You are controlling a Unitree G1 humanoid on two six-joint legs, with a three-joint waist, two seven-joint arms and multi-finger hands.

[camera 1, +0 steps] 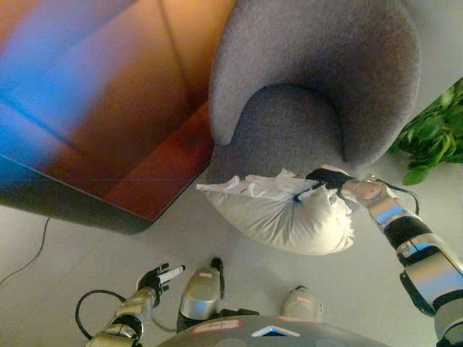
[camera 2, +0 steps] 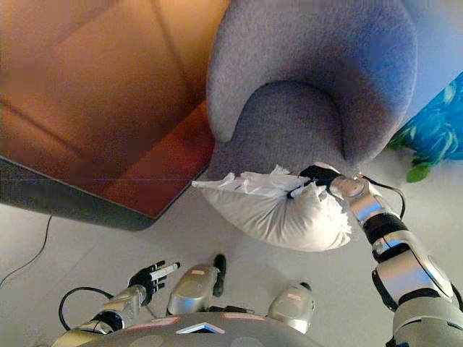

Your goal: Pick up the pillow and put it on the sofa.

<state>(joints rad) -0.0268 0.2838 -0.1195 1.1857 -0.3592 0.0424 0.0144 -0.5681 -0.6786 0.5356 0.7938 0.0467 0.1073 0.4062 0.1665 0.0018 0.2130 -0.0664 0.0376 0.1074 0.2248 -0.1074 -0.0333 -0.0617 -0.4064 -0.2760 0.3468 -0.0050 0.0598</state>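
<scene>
- The pillow is white and puffy. It hangs in the air just in front of the grey sofa, above the floor. It is not on the seat yet.
- The right robot hand is clamped on a bunch of cloth at the top of the pillow. It holds only that one small bit, so the cloth could slip out and the pillow could drop to the floor.
- The pillow sags down low under the hand. I think its bottom hangs lower than the front edge of the seat, but that is hard to see from up here. If the hand moves forward without going up first, the pillow could bump the front of the sofa and get pushed back or pulled loose.
- The pillow is soft and floppy. If the arm moves fast it could swing, and that would tug at the hold.
- The seat is a small round scoop with tall sides. If the hand lets go too soon, near the front edge, the pillow could tip and roll off onto the floor.
- A green plant stands just to the right of the sofa, near the right arm. A wide swing of the arm could brush its leaves.
- The left robot hand is low down by the floor, with its fingers spread apart and holding nothing. It is well away from the pillow, so it cannot help catch it if it falls.
</scene>
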